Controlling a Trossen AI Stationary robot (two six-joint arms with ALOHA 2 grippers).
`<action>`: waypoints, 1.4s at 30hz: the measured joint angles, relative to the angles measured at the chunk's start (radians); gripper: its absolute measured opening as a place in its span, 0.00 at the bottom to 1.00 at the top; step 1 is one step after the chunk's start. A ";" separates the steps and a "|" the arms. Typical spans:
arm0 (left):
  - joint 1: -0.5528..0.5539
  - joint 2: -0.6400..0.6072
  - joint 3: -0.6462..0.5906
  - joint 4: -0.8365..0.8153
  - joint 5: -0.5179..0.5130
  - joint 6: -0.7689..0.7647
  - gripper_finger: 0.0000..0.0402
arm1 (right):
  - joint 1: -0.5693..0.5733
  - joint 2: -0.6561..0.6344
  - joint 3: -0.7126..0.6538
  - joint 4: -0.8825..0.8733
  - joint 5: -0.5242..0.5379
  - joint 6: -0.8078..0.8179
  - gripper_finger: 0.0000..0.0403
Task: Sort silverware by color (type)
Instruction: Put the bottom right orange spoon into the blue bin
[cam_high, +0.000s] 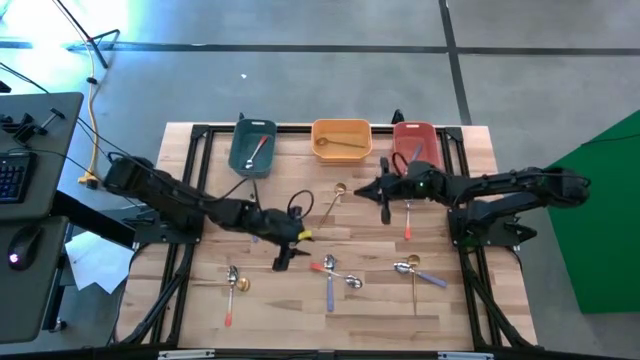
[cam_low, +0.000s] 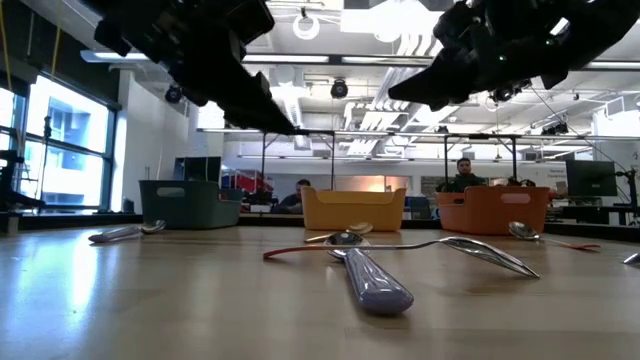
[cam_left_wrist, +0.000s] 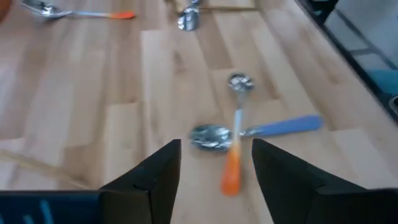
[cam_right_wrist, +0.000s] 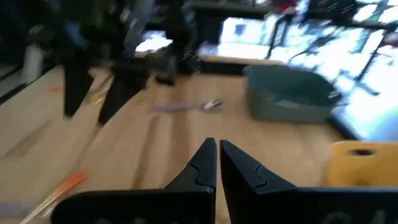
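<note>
While both arms hang over the middle of the wooden table (cam_high: 200, 300), the left gripper (cam_high: 283, 262) sits just left of centre in the high view with its fingers (cam_left_wrist: 155, 177) spread apart and nothing between them. The right gripper (cam_high: 385, 212), right of centre, has its fingers (cam_right_wrist: 202, 165) pressed together and empty. Below the left gripper lie a red-handled spoon (cam_high: 322, 267) and a blue-handled spoon (cam_high: 329, 288), crossed; the blue one runs top to bottom of the frame, the red one nearly left to right. Lower left, another red-handled spoon (cam_high: 230, 298) points its handle toward the bottom edge. Lower right, a gold spoon (cam_high: 413, 283) and a blue one (cam_high: 430, 277) overlap at their bowls. A gold spoon (cam_high: 332, 203) near centre slants toward the upper right. Along the top edge stand a teal bin (cam_high: 252, 148), an orange bin (cam_high: 341, 139) and a red bin (cam_high: 417, 146), each holding silverware. Beyond the table, the low view shows a bright workshop with two seated people behind the bins.
</note>
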 joint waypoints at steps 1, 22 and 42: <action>-0.015 0.013 0.000 0.007 -0.002 -0.013 0.50 | 0.017 0.000 0.000 -0.009 0.001 0.001 0.01; -0.139 0.417 0.154 0.079 -0.168 -0.060 0.49 | 0.297 -0.002 0.000 -0.091 0.307 0.047 0.01; -0.111 0.402 0.163 -0.023 -0.162 -0.060 0.08 | 0.317 -0.004 0.000 -0.082 0.349 0.045 0.01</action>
